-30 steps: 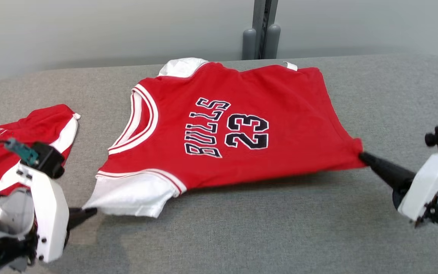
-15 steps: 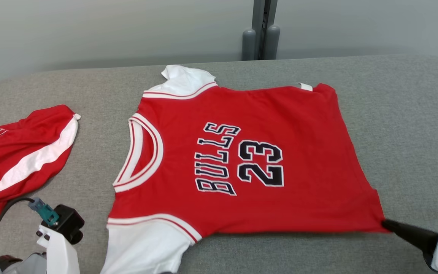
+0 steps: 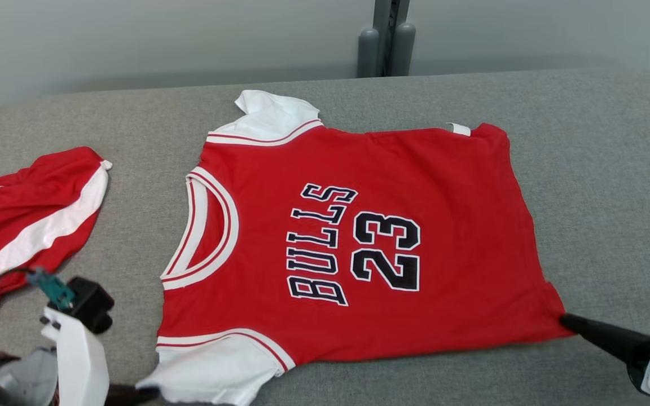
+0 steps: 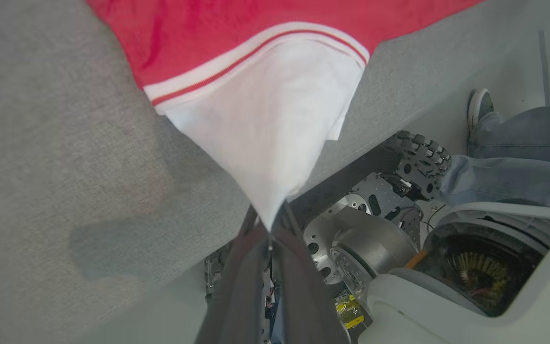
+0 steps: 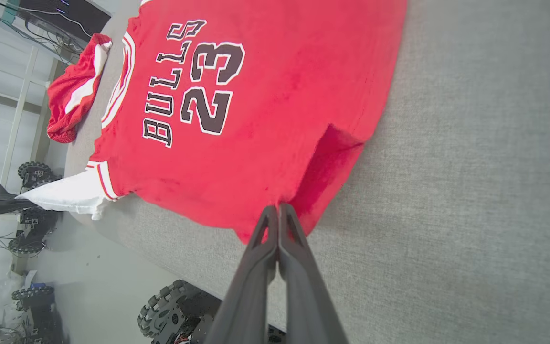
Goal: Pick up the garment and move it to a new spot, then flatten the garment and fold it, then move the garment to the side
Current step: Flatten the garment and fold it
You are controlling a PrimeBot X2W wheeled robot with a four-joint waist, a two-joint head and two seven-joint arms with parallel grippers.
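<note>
Red short-sleeved jersey with white sleeves and white-trimmed neck (image 3: 359, 242) lies face up, spread mostly flat, mid grey cloth-covered desk (image 3: 584, 169). The long axis runs side to side: neck toward the robot's left, hem toward its right. Print reads "BULLS" over "23" in dark letters with white outlines, turned sideways in the head view. A small white tag (image 3: 459, 128) sits at the far hem corner; any text on it is too small to read.

The near edge is strung between both claws. The left claw (image 4: 270, 224) is closed tight on the tip of the near white sleeve (image 3: 218, 372), pulling it to a point that reaches about to the desk's near edge. The right claw (image 5: 279, 210) is closed tight on the near hem corner, where a small flap of red cloth is turned up just beside the fingers.

The jersey body lies away from both claws, toward the far side, with each arm at its own end and neither clearly nearer. Likely step: folding, just starting. The next move probably carries the near edge toward the far side, folding it over the jersey.

A crumpled pair of red shorts with a white stripe (image 3: 26, 220) lies well apart at the left. In the left wrist view, a person's jeans-clad leg (image 4: 518, 157) is on the floor beyond the desk.
</note>
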